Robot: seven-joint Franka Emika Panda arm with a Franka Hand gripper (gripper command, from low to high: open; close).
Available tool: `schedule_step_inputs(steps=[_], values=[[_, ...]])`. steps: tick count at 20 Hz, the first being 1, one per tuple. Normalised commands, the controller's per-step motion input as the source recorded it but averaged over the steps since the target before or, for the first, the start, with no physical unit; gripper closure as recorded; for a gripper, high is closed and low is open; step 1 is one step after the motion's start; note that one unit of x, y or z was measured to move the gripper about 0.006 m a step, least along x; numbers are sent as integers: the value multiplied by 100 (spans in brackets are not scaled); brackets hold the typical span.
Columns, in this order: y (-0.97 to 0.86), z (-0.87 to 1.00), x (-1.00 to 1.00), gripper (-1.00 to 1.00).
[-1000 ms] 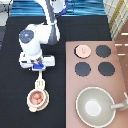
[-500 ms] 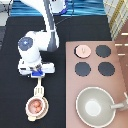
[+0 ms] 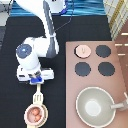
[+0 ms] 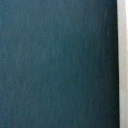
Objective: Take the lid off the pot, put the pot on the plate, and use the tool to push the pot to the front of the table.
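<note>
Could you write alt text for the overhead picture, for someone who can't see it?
A white robot arm's gripper holds the handle end of a cream spatula whose head meets a small pot on a plate on a black table. The lid rests on a stove.

A pinkish-brown stove counter (image 3: 117, 82) fills the exterior view from 3 to 5 o'clock. Three black burners (image 3: 102, 51) show bare on it. At 6 o'clock from them sits a large grey-green sink basin, its faucet reaching in from 3 o'clock
</note>
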Motion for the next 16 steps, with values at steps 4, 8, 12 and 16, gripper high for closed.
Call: schedule_step_inputs(steps=[4, 8, 12, 16], values=[[10, 24, 100, 100], [32, 77, 44, 100], [35, 92, -81, 100], [31, 86, -93, 100]])
